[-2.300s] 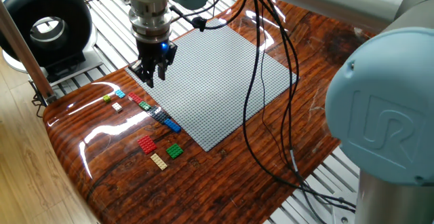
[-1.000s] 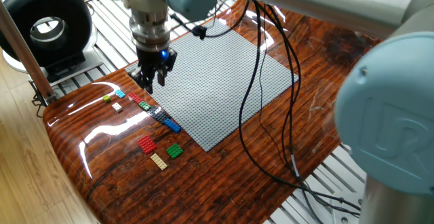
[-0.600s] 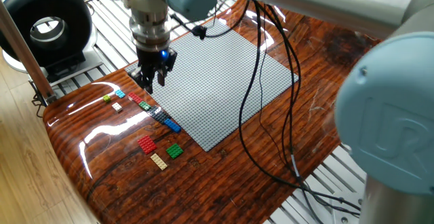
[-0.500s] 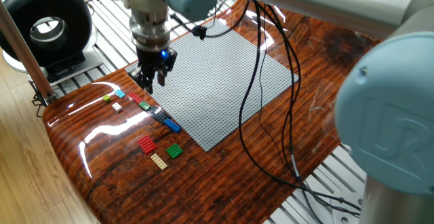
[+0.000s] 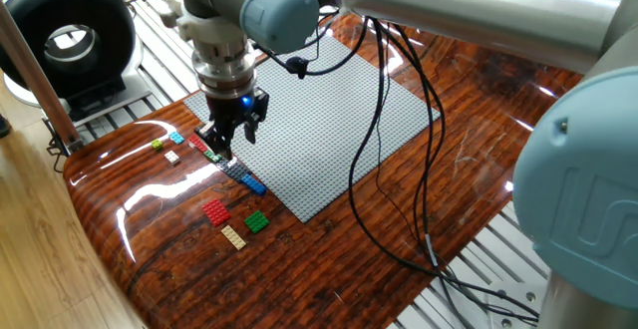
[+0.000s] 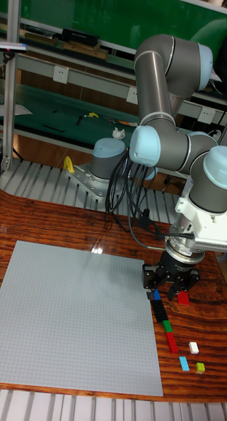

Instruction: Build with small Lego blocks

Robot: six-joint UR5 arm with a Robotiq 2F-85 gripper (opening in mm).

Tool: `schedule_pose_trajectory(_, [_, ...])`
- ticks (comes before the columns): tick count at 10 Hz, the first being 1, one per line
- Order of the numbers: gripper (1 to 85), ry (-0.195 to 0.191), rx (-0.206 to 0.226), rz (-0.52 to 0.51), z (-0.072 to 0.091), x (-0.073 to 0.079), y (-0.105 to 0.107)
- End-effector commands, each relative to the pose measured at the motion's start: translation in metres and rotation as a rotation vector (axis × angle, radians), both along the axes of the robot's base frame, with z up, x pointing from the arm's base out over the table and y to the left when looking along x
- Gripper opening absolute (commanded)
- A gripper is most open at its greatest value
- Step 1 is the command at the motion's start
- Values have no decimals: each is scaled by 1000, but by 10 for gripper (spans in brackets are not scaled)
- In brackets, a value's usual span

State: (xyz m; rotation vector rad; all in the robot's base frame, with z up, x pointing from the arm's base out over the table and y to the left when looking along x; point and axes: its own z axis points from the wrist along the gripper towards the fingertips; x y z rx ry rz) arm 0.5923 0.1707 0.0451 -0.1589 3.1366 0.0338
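Fixed view: tiny (multicoloured) Lego blocks [image 5: 231, 167]

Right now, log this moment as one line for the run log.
arm: low at baseplate edge | claw: open, over row of small Lego blocks | holding: nothing visible | loose bricks: on table, untouched

The fixed view looks down from above one corner of the wooden table [image 5: 469, 140], its foreground filled by the arm's pale blue joint. The tall fixed view stands opposite, lower and further back, facing the arm's base (green benches behind). Both share the grey baseplate [image 5: 319, 120] [image 6: 74, 316], the gripper [image 5: 231, 140] [image 6: 170, 284] and the small Lego blocks [image 5: 229, 167] [image 6: 167, 323] beside its edge.
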Motion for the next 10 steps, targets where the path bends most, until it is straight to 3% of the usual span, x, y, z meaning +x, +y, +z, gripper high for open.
schedule_pose_trajectory(1, [523,1,-2,2,-1,1,2])
schedule_pose_trajectory(5, [523,-15,-2,8,-12,9,14])
schedule_pose_trajectory(8, [523,-31,26,46,-18,16,19])
schedule_pose_trajectory(10, [527,-13,48,77,-18,10,25])
